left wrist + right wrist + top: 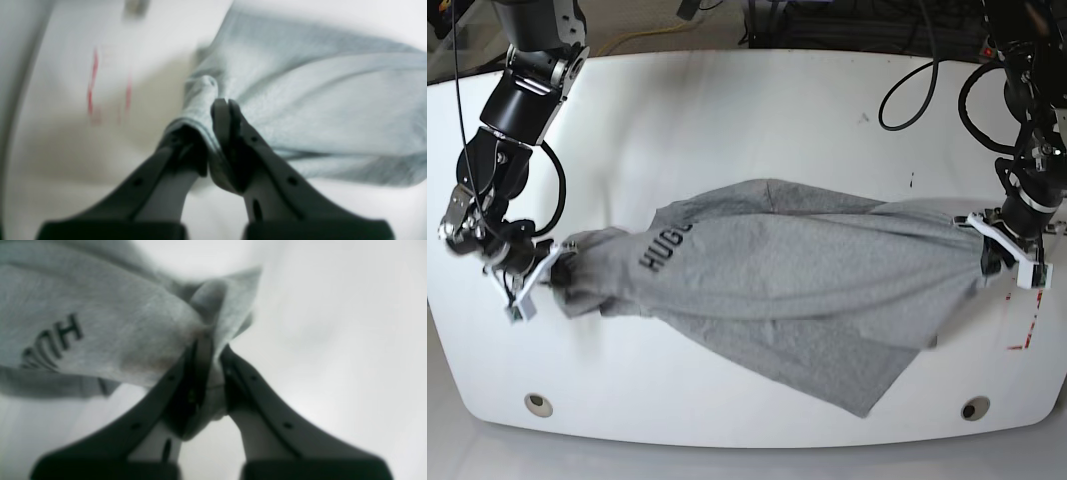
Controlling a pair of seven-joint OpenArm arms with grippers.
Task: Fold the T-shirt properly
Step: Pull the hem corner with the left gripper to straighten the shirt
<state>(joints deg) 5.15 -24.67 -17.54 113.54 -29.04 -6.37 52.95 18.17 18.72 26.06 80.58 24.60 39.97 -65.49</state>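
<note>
T-shirt (pixel 777 290): grey, stretched left to right across the white table (pixel 757 110), lower part sagging toward the near edge; black lettering near its left end.
Left hand (pixel 224 104): clamped on a bunched edge of cloth at the right.
Right hand (pixel 210 343): clamped on bunched cloth at the left end.
Red marks (pixel 1025 335): on the table at the near right.

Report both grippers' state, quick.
Left gripper: shut on the T-shirt, pinching bunched fabric at one end.
Right gripper: shut on the T-shirt, gripping the opposite end near the lettering.
</note>
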